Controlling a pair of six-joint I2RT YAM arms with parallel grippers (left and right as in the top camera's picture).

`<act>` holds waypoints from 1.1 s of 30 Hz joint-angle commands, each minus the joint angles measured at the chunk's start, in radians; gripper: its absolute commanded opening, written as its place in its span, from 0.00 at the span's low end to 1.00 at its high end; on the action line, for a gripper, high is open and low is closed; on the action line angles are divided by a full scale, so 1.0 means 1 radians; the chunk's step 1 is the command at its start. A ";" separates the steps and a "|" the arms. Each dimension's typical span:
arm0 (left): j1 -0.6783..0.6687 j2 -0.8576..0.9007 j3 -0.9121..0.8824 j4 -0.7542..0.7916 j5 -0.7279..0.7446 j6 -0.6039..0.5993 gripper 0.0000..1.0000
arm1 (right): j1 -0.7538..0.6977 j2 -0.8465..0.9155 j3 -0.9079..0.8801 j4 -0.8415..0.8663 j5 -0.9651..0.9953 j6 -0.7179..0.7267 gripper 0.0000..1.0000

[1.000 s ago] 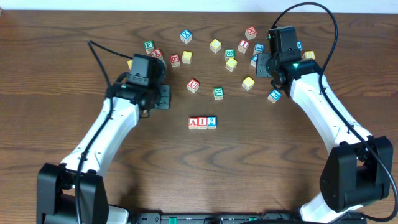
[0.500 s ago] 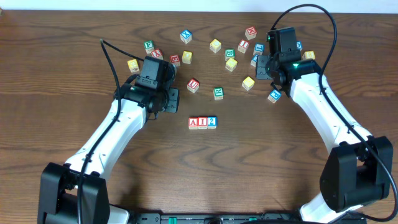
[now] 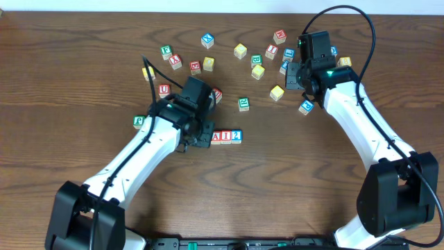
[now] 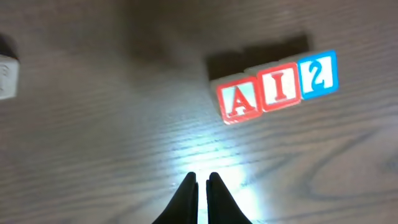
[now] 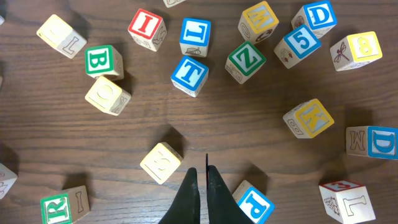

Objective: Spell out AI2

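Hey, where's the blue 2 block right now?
The blue 2 block sits near the middle of the table in the overhead view, touching the right side of the I block, ending the row.

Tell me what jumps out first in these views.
At mid-table the A cube, I cube and 2 cube touch in a row. The left gripper sits shut just beside the A cube; the right gripper hangs shut over scattered loose blocks at the far side.
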 commanded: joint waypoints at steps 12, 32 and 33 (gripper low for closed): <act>-0.006 -0.013 -0.032 -0.005 -0.011 -0.064 0.07 | 0.001 -0.018 0.018 -0.009 -0.003 0.005 0.01; -0.125 0.013 -0.161 0.185 0.035 -0.156 0.07 | 0.001 -0.018 0.018 -0.012 -0.003 0.005 0.01; -0.130 0.021 -0.163 0.188 0.035 -0.156 0.07 | 0.001 -0.018 0.018 -0.012 -0.003 0.005 0.01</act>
